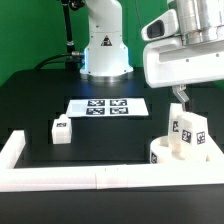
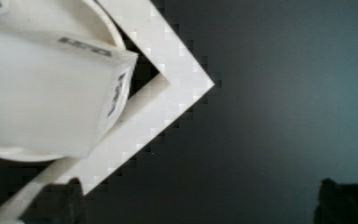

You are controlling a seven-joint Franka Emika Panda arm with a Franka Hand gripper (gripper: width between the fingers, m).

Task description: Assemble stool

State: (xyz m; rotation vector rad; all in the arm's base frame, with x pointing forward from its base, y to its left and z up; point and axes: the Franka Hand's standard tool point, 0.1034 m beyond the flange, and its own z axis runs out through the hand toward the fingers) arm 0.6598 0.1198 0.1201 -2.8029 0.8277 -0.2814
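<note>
Seat [image 1: 160, 153] in rail [image 1: 60, 178] corner; pincer [image 1: 180, 97] spread.

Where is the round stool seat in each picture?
Exterior view: the seat sits low on the exterior view's right, tucked into the corner of the border rail, with legs standing on it.
Wrist view: the seat is the big rounded white shape seen close up, right beside the rail's corner.
Shared landmark: the border rail's white corner, bending around the seat in both views.

White arm [image 1: 185, 55] bent over at the exterior view's right, jaws pointing down, spread wide
</note>
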